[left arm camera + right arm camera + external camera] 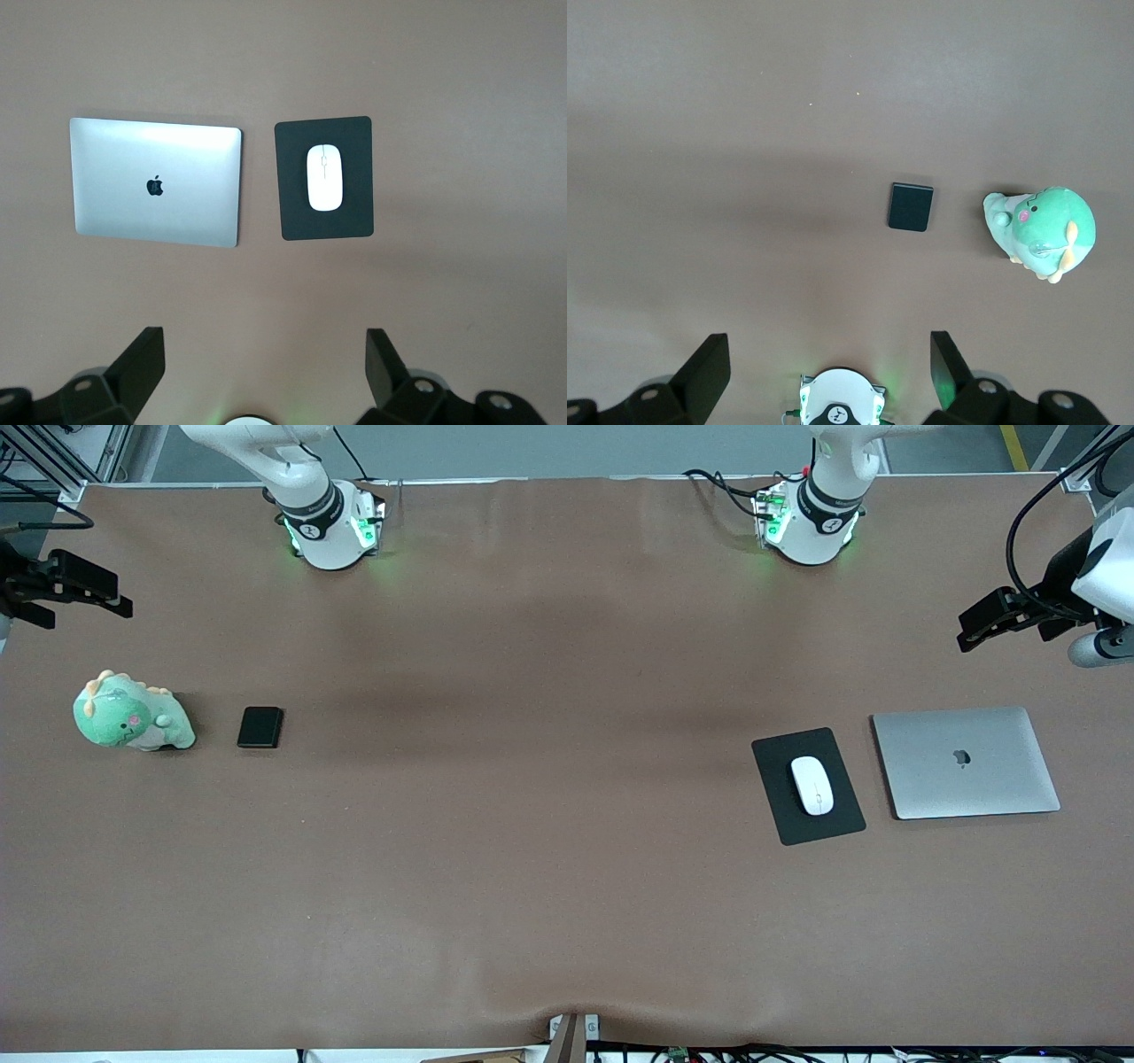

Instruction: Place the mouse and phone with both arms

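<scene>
The white mouse [811, 785] [325, 177] lies on a black mouse pad [788, 815] [297, 221] toward the left arm's end of the table. The black phone [260, 727] [911, 206] lies flat on the brown table toward the right arm's end, beside a green plush dinosaur [128, 713]. My left gripper [1005, 633] [266, 336] hangs open and empty high over the left arm's end of the table. My right gripper [84, 607] [829, 338] hangs open and empty high over the right arm's end. Neither gripper touches anything.
A closed silver laptop [966, 762] [155, 181] lies beside the mouse pad, closer to the table's end. The plush dinosaur [1041, 232] stands between the phone and the table's end. Both arm bases [328, 522] [811, 518] glow green.
</scene>
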You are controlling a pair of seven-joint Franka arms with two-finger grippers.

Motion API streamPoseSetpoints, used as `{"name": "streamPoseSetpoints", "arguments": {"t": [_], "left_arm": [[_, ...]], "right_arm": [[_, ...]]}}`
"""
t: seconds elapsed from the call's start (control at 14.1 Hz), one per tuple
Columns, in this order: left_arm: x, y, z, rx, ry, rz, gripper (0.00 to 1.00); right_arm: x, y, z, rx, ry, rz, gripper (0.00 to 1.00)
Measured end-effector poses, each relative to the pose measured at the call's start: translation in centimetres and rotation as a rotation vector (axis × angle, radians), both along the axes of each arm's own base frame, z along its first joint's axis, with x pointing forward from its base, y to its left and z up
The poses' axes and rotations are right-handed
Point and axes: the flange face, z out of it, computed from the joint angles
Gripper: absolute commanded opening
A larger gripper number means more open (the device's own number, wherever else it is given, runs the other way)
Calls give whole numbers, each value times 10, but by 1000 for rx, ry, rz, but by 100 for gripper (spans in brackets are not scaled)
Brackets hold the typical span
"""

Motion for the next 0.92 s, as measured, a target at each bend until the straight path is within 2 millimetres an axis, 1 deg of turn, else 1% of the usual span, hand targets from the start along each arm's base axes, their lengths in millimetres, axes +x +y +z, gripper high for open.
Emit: {"name": "streamPoseSetpoints", "arguments": {"t": [0.21,0.57,0.92], "left_arm": [[0,-1,0,0,-1,-3,100],[-1,-12,0,0,-1,-23,100],[-1,-13,2,0,-5,-26,100]], "right_arm": [[0,0,0,0,0,-1,100],[-1,-7,0,-1,-1,-13,100],[-1,-10,0,-1,-1,-20,100]]}}
